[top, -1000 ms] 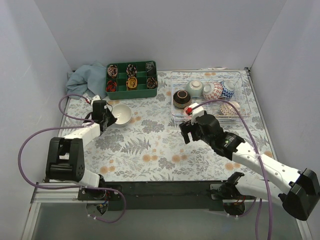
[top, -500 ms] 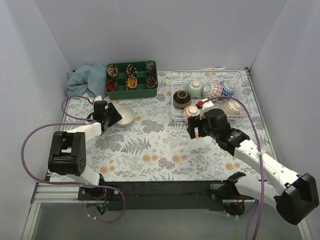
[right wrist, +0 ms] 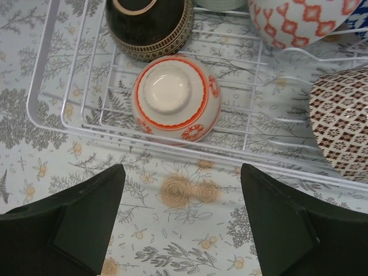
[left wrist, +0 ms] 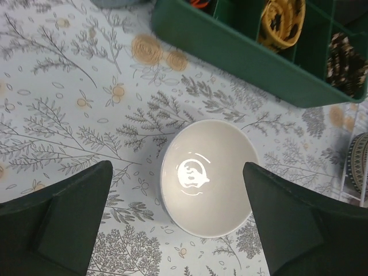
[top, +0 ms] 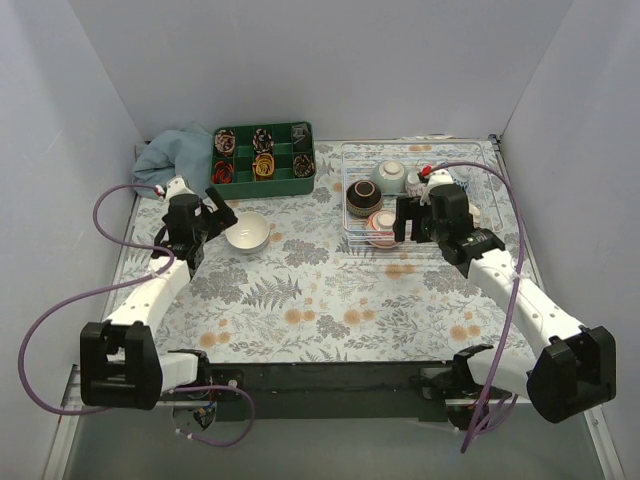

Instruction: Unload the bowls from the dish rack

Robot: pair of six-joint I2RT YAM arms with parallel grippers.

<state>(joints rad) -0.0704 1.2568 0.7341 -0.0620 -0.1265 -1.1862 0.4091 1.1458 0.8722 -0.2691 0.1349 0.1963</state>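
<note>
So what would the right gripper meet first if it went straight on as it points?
Probably the upturned red-ringed bowl at the dish rack's near edge, though depth is unclear and the rack wire may come first.

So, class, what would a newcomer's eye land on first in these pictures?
The wire dish rack at the far right, crowded with patterned bowls, draws the eye first; an upturned orange-ringed bowl sits at its near edge, just ahead of the open right tool. On the left, a lone white bowl stands upright on the floral cloth near the green tray.
</note>
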